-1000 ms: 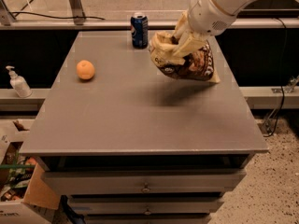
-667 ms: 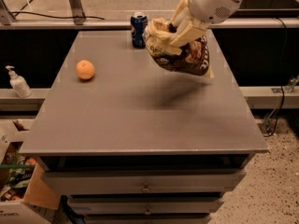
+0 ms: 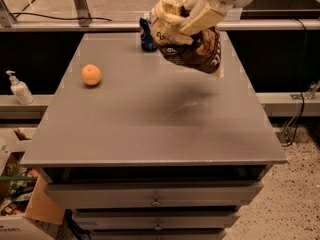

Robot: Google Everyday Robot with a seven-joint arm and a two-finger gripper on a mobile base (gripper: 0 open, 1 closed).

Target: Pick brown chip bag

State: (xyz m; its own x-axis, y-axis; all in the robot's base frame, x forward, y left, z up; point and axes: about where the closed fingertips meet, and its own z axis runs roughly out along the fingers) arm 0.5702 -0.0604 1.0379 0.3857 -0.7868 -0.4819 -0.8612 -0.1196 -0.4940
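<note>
The brown chip bag (image 3: 192,46), crinkly dark brown with a cream-yellow top and white lettering, hangs in the air above the back of the grey table (image 3: 150,119). My gripper (image 3: 192,15) comes down from the upper right and is shut on the bag's upper part, its cream-coloured fingers (image 3: 207,16) pressed across the bag. The bag is well clear of the tabletop and throws a shadow onto it below.
An orange (image 3: 91,75) lies on the left part of the table. A blue can (image 3: 147,34) stands at the back edge, partly hidden behind the bag. A white soap bottle (image 3: 19,89) stands on a ledge to the left. Drawers are below the table's front edge.
The gripper has lifted the bag higher and moved it slightly left, toward the can. The orange and the can have not moved.
</note>
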